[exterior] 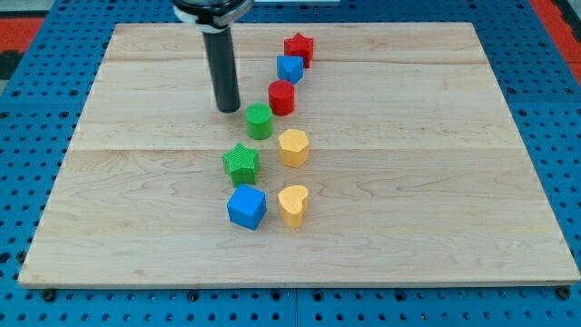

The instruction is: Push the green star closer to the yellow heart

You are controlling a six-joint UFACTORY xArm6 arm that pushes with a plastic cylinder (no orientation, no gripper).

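Observation:
The green star lies near the board's middle, up and to the left of the yellow heart. A blue cube sits just below the star and left of the heart. My tip rests on the board above the star, just left of a green cylinder. A gap of board separates the tip from the star.
A yellow hexagon-like block sits right of the star. A red cylinder, a blue block and a red star run up toward the view's top. The wooden board lies on a blue pegboard.

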